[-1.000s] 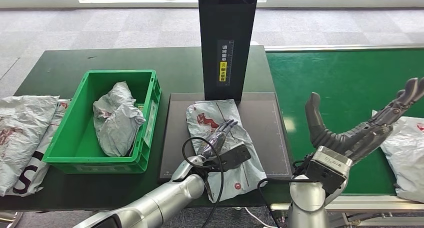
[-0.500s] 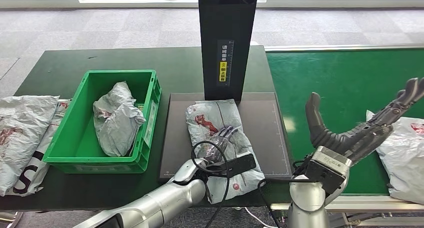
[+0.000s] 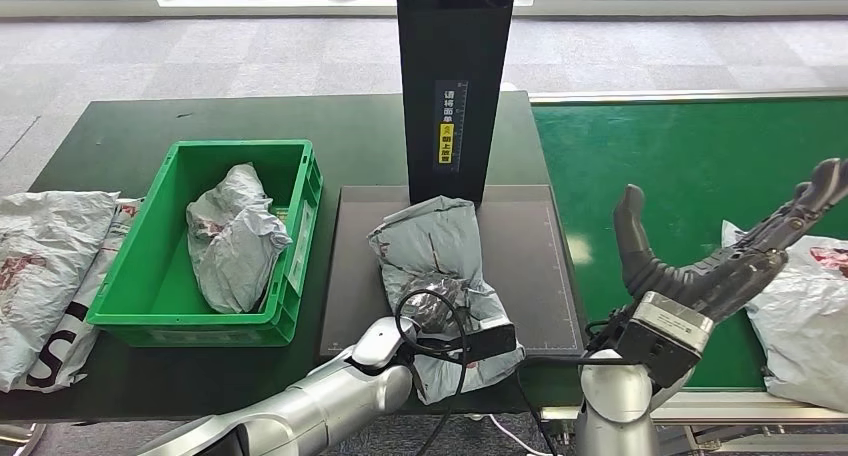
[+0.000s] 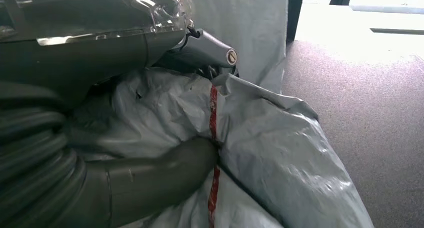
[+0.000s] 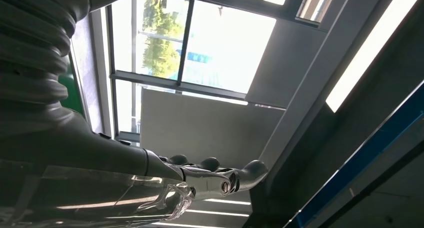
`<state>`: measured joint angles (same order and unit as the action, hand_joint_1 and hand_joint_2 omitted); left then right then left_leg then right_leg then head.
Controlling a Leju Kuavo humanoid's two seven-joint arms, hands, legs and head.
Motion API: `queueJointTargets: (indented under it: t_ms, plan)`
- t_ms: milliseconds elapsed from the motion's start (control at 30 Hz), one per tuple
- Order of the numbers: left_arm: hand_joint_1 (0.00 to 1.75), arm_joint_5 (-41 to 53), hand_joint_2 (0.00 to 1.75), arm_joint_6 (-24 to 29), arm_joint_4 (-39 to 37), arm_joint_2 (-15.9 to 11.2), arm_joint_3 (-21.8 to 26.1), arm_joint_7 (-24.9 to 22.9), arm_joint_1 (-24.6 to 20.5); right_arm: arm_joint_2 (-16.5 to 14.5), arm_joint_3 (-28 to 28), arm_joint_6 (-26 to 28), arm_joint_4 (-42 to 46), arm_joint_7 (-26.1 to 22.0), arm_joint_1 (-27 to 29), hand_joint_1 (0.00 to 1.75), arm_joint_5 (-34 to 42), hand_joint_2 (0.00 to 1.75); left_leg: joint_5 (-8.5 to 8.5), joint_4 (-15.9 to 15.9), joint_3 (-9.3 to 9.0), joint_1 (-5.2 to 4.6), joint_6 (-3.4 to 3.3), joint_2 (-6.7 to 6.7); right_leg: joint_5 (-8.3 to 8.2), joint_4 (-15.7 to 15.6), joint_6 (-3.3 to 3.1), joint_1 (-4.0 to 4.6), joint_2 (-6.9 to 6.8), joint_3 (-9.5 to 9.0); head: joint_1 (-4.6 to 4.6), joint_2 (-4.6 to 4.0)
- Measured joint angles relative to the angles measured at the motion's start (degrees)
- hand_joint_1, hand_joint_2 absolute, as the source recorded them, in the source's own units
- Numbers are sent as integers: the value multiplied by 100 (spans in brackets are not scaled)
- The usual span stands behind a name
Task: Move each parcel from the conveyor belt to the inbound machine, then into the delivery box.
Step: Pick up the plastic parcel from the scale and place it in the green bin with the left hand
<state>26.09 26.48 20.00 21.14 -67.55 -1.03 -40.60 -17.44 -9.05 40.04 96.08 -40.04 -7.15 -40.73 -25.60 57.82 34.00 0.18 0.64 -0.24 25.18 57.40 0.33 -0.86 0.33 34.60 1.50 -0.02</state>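
Observation:
A grey plastic parcel (image 3: 430, 241) lies crumpled on the dark plate (image 3: 530, 266) of the inbound machine, below its black tower (image 3: 455, 76). My left hand (image 3: 437, 314) is dug into the parcel's near half and grips a bunched fold. The left wrist view shows the thumb (image 4: 150, 173) and a finger (image 4: 210, 48) pinching the grey film (image 4: 280, 138). My right hand (image 3: 720, 261) hovers palm-up and open over the near edge of the green conveyor belt (image 3: 680, 156). Another grey parcel (image 3: 800, 311) lies on the belt just right of it, apart from the fingers.
A green delivery box (image 3: 235, 148) stands left of the plate with a grey parcel (image 3: 235, 241) inside. More grey parcels (image 3: 50, 266) lie on the dark table at the far left. In the right wrist view, my right hand (image 5: 200, 175) points at windows and ceiling.
My left hand's fingers have curled into the parcel on the plate, bunching it up and hiding its red print. The parcel on the belt has slid left, closer to my right hand.

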Motion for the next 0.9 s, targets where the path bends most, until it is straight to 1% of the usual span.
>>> queueJointTargets:
  t_ms: [333,433,500,567,633,667,700,767,800,833,900]
  plan:
    - [175,154,175,37,-90,2,-1,-91,-4,2,0,0,-56,0,-5,0,73,175,0,0,0,0,0,0,0,0,0,0,0,0,-1,0]
    - [175,218,175,120,-99,2,-1,-114,-3,2,0,1,-66,0,-6,0,83,175,0,0,0,0,0,0,0,0,0,0,0,0,-1,0]
    - [175,306,175,297,-109,2,-1,-133,0,2,0,0,-69,0,-5,0,99,175,0,0,0,0,0,0,0,0,0,0,0,1,-1,0]
    - [175,457,175,640,-120,2,4,-142,5,2,1,0,-70,0,-4,0,113,175,0,0,0,0,1,1,0,0,0,0,1,2,0,0]
    - [175,999,175,1043,-54,-3,126,-122,21,4,5,1,-70,0,-3,0,128,175,2,0,1,0,0,-1,-1,0,0,0,0,4,0,0]
    - [175,1546,175,1189,50,-8,307,-82,50,5,11,1,-70,0,-2,0,143,175,2,0,2,0,-1,-3,-1,0,0,0,-3,3,1,0]
    - [175,2248,175,1271,209,-13,597,-3,101,6,20,1,-70,0,-1,0,160,175,3,0,3,0,-2,-5,-1,0,0,-1,-5,3,0,0]
    - [175,3749,175,1324,692,-11,1465,283,266,8,46,1,-70,0,2,0,199,175,2,0,4,-1,-3,-3,-1,1,0,-1,-3,5,-1,0]
    - [175,4343,175,1332,1009,-9,1961,444,366,10,65,1,-70,1,5,0,219,175,1,0,4,-1,-1,3,-1,1,0,-2,4,7,-1,0]
    - [175,4775,175,1343,1347,-5,2421,580,455,13,85,1,-70,1,9,0,239,175,-1,0,4,-1,0,10,-1,1,0,-2,11,10,0,0]
    - [175,5263,175,1359,2013,-3,3146,730,583,17,127,1,-70,2,18,0,273,175,-4,0,3,-1,1,19,-1,0,0,-2,19,12,1,0]
